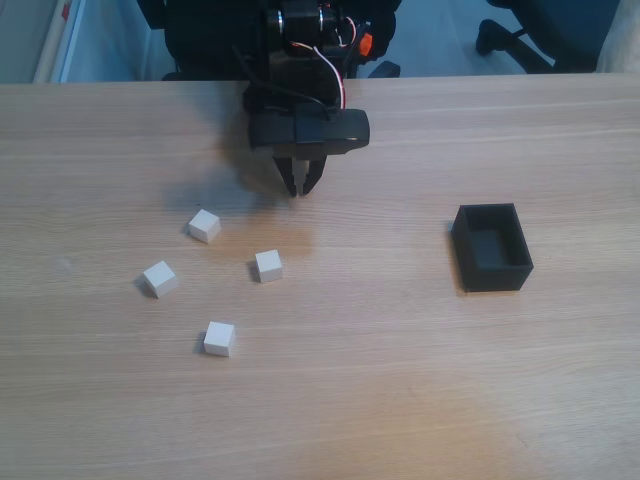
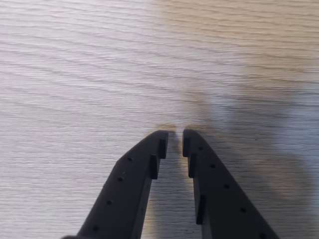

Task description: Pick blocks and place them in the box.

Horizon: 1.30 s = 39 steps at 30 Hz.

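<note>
Several small white blocks lie on the wooden table in the fixed view: one (image 1: 204, 225) at upper left, one (image 1: 160, 278) furthest left, one (image 1: 268, 265) in the middle and one (image 1: 219, 338) nearest the front. The black open-topped box (image 1: 497, 275) stands at the right with nothing in it. My black gripper (image 1: 301, 188) points down at the table behind the blocks, roughly above the middle one. In the wrist view the gripper (image 2: 175, 137) is shut, a thin slit between its tips and nothing held, over bare wood.
The arm's black base with red and white wires (image 1: 320, 45) sits at the table's far edge. A chair base (image 1: 520, 35) stands on the floor beyond. Bare wood lies between the blocks and the box.
</note>
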{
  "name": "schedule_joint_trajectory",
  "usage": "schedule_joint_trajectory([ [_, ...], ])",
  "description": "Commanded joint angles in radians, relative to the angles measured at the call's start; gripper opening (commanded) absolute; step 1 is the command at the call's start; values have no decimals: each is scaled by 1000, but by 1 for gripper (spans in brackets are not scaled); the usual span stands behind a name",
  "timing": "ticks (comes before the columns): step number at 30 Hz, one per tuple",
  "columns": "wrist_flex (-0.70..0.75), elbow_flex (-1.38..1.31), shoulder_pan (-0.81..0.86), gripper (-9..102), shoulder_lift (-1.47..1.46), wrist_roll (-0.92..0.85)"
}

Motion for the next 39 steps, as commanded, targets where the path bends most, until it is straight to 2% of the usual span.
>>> schedule_joint_trajectory([
  [1, 54, 64, -9, 0, 26, -9],
  [6, 55, 64, -3, 0, 26, -31],
  [14, 44, 63, -35, 0, 26, 67],
  [20, 34, 35, -29, 3, 26, 51],
  [27, 94, -95, -9, 9, -55, -44],
  [39, -129, -339, 34, 14, -356, -107],
])
